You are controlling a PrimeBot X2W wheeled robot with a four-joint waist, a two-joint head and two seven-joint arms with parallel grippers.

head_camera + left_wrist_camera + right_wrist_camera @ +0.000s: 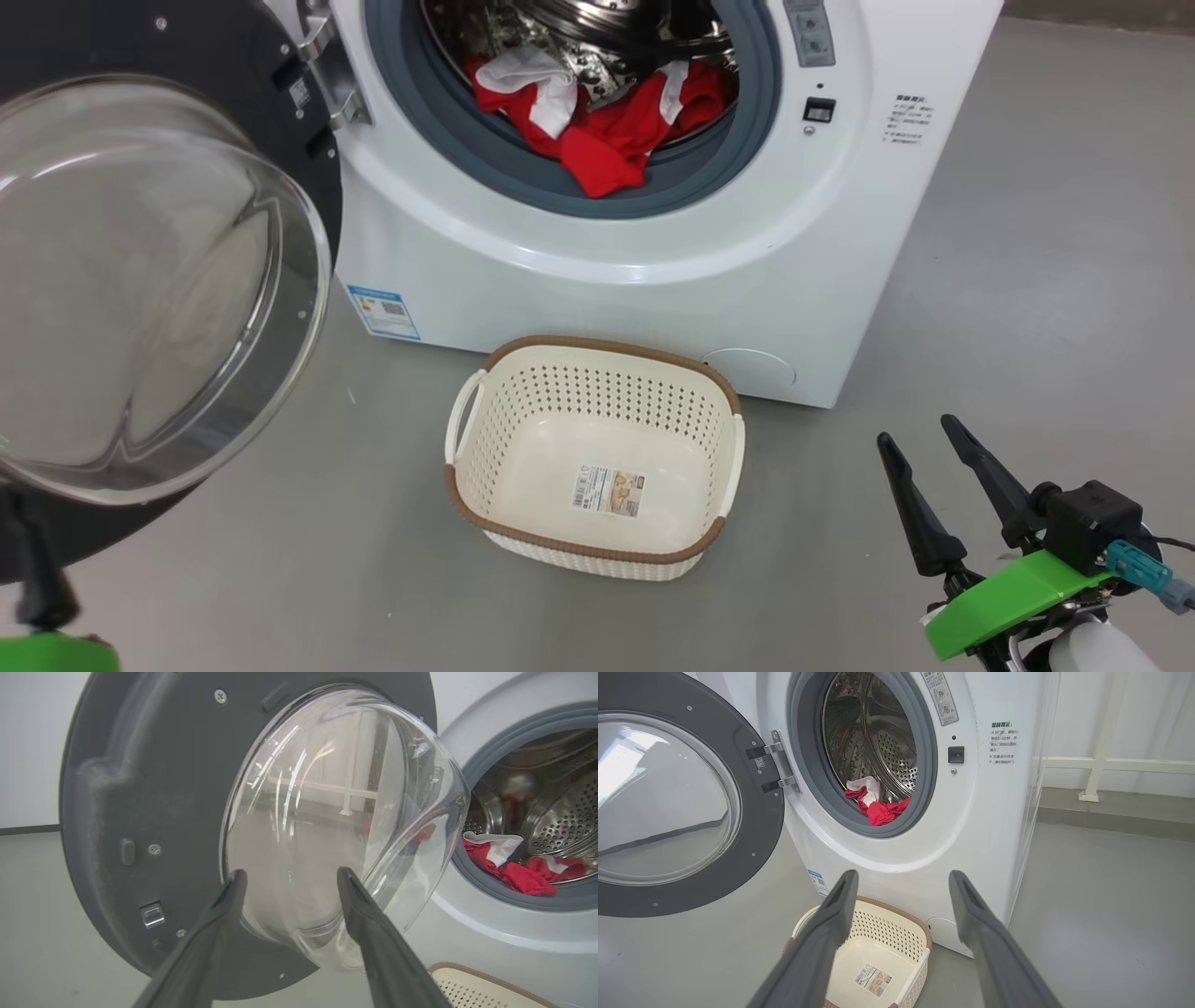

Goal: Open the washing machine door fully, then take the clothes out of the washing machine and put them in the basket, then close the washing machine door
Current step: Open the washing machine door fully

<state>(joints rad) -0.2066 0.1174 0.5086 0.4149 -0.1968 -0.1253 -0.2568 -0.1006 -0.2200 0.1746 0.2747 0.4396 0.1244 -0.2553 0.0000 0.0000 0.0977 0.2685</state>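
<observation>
The big white boxy front-loading washing machine (653, 280) stands on the grey floor with its steel drum exposed. Its large round door (140, 280), with a black rim and a clear bulging glass bowl, hangs from hinges on the left of the machine's opening and is swung wide open. The small cream perforated plastic basket (597, 392) with a brown rim sits on the floor just in front of the machine, holding nothing. The bright red and white clothes (607, 140) lie in the machine's drum, one fold draped over the grey rubber ring. The left gripper (292, 872) is out to the machine's left, its fingers spread before the door's glass; whether they touch it I cannot tell. The right gripper (914, 429), fingers apart and empty, hangs before the machine's right corner.
</observation>
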